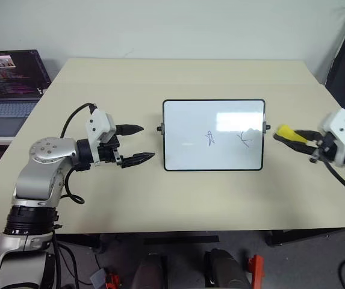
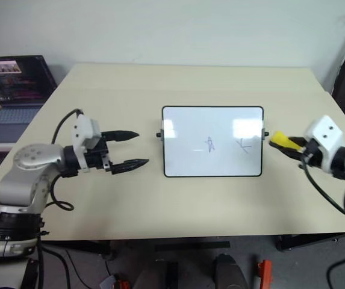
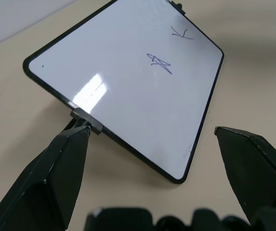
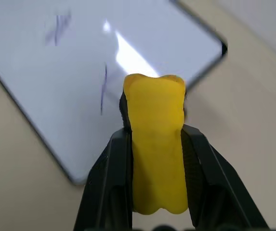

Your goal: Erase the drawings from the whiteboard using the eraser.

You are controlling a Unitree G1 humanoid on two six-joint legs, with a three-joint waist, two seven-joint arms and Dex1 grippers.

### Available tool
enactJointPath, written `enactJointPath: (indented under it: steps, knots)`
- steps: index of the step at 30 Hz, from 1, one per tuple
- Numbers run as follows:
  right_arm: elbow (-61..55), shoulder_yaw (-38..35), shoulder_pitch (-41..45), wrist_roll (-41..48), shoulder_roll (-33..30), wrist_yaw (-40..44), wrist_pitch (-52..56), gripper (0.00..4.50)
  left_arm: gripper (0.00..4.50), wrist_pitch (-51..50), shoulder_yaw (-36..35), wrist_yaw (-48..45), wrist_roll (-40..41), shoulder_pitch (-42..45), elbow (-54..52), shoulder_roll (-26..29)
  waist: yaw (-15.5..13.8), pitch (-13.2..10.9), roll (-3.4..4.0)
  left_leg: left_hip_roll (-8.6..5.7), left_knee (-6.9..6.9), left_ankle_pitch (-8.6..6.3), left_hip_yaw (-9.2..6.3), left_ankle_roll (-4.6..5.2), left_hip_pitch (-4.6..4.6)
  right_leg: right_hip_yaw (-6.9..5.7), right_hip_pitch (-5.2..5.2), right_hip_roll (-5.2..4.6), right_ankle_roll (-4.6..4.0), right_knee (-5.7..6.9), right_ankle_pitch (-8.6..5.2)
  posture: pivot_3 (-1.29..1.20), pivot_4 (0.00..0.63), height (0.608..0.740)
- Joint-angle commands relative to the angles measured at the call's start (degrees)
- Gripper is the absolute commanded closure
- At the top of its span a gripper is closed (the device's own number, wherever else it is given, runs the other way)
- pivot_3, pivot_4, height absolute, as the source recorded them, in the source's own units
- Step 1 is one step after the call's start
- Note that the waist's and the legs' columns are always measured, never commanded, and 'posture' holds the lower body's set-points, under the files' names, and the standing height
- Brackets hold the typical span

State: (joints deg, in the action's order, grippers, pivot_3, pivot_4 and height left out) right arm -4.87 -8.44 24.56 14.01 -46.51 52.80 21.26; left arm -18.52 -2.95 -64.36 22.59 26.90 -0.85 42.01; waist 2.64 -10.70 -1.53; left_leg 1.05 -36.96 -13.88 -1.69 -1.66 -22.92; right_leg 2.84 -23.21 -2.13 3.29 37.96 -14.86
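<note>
Right gripper, head views: the right gripper comes in from the right edge, its arm cut off there, and pinches the eraser between its two fingers. It sits just beside the right edge of the whiteboard; whether it touches the side knob is hard to tell.
Left gripper, head views: the left gripper has its fingers spread apart with nothing between them, pointing at the board's left edge from close by.
Whiteboard, head views: it stands near the middle of the tan table. Two drawings are clear, a star-like mark and a cross-like one.
Laptop, head views: a laptop sits open at the far left, partly cut off.
Left wrist view: spread fingers frame the board's near edge, one tip beside a black knob.
Right wrist view: the yellow block is clamped upright, hiding part of the blurred board behind it.
</note>
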Motion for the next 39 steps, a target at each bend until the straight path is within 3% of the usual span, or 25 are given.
enactJointPath:
  steps: [1, 4, 10, 18, 25, 34, 39]
  knots:
    - [0.3, 5.8, 6.0, -4.4, 6.7, -6.5, -5.0, 3.5, 0.0, 0.6, 1.1, 0.5, -0.4, 0.1, -1.6, -0.8, 0.1, 0.0, 0.01, 0.0, -0.01, 0.0, -0.02, 0.0, 0.0, -0.01, 0.0, 0.01, -0.01, 0.03, 0.0, 0.0, 0.15, 0.74]
    - [7.0, 10.6, 11.3, -9.9, 14.5, -13.8, -8.4, 3.5, 0.0, 0.9, 1.7, 1.3, -0.7, 1.2, -0.9, -2.2, 0.2, 0.0, 0.01, -0.01, -0.03, 0.01, -0.02, -0.02, -0.02, -0.01, -0.02, 0.0, -0.01, 0.05, 0.01, 0.0, 0.15, 0.74]
    - [20.9, 15.3, 17.1, -15.9, 20.9, -18.7, -17.5, 3.5, 0.0, 0.9, 2.2, 1.7, -0.5, 0.8, -1.0, -3.7, -0.8, 0.0, 0.01, -0.06, 0.0, 0.01, -0.05, -0.03, -0.1, -0.07, -0.06, -0.08, -0.02, -0.01, 0.01, 0.0, 0.15, 0.74]
    - [29.3, 20.0, 17.3, -21.6, 21.0, -17.5, -20.9, 3.5, 0.0, 0.2, 2.1, 2.5, 0.0, 0.1, -2.9, -4.3, -0.6, 0.0, 0.0, -0.05, -0.03, 0.02, -0.06, -0.02, 0.08, -0.06, 0.03, -0.06, -0.06, 0.15, 0.03, 0.0, 0.15, 0.74]
    - [22.0, 25.5, 9.0, -18.4, 19.2, -3.2, -18.2, 3.5, 0.0, -0.1, 1.5, 2.9, 0.3, -1.3, -3.9, -3.7, -0.4, 0.3, -0.13, -0.02, -0.06, 0.03, -0.11, -0.02, 0.26, -0.09, 0.24, -0.02, -0.09, 0.16, 0.06, 0.0, 0.15, 0.74]
    - [35.9, 21.5, 20.1, -24.9, 20.5, -21.4, -24.6, 3.5, 0.0, 0.3, 1.5, 2.7, 0.1, -1.1, -3.3, -3.5, 0.4, 0.2, -0.13, -0.02, -0.07, 0.41, -0.11, 0.06, 1.13, -0.09, 1.08, -0.01, -0.27, 0.0, 0.08, 0.0, 0.15, 0.74]
    - [38.5, 21.7, 20.3, -25.7, 20.4, -22.5, -26.5, 3.5, 0.0, 0.8, 1.6, 2.6, -0.1, -0.8, -2.7, -3.6, 0.2, 0.3, -0.15, -0.02, -0.04, 0.51, -0.14, 0.07, 1.12, -0.09, 1.1, -0.01, -0.31, 0.0, 0.13, 0.0, 0.15, 0.74]
